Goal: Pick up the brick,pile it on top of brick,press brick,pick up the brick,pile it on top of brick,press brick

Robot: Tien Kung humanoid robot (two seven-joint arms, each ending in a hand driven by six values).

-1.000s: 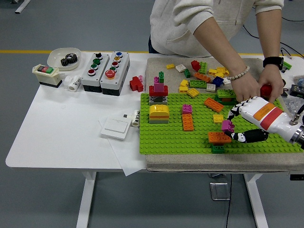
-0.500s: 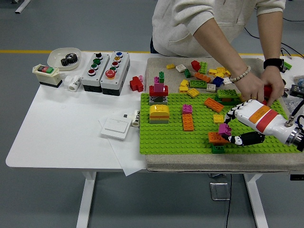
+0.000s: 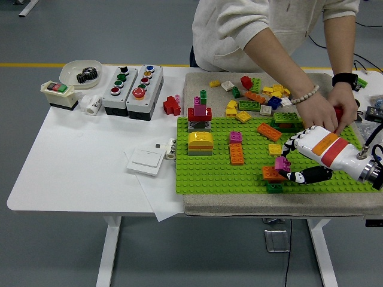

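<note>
step: piling on top, judged | right hand (image 3: 291, 161) fingers clamped on magenta brick (image 3: 282, 162), just above orange brick (image 3: 273, 174) on green baseplate (image 3: 203, 173) | next: seat studs squarely, then press

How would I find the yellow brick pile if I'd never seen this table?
Start at the big green studded baseplate on the right half of the white table. In its left part, just below the red and magenta tower, sits the yellow brick pile. It is the only rounded yellow-topped stack with an orange stripe.
</note>
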